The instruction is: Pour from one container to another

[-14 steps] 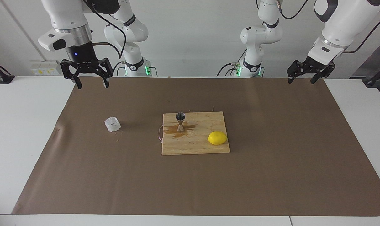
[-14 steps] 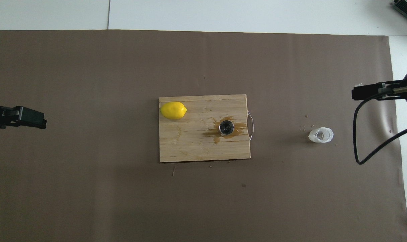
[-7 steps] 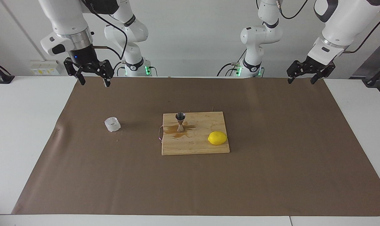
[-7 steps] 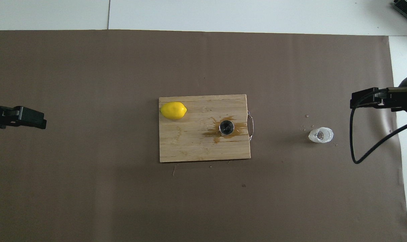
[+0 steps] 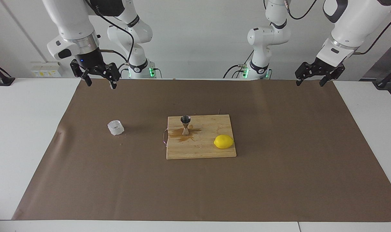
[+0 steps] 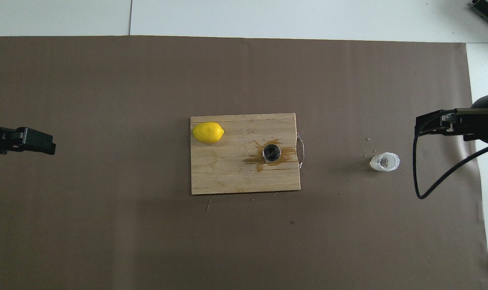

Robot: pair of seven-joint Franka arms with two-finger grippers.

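The squat clear tumbler [image 5: 115, 127] [image 6: 384, 162] stands upright on the brown paper toward the right arm's end of the table. On the wooden cutting board [image 5: 208, 151] [image 6: 228, 177] the steel jigger [image 5: 185, 125] [image 6: 271, 153] stands upright in a brown wet patch. My right gripper [image 5: 101, 85] [image 6: 427, 123] hangs open, high over the paper's edge by the robots, well clear of the tumbler. My left gripper [image 5: 309, 84] [image 6: 42, 141] waits open and holds nothing, over the middle of the paper's edge at its own end.
A yellow lemon [image 5: 223, 141] [image 6: 207, 132] lies on the board at its corner toward the left arm's end, farther from the robots than the jigger. A few droplets dot the paper beside the tumbler. A black cable [image 6: 425, 185] loops down from the right arm.
My right gripper has turned and drifted a little toward the middle of the table, toward the tumbler. The left arm, tumbler, jigger and lemon have not moved.
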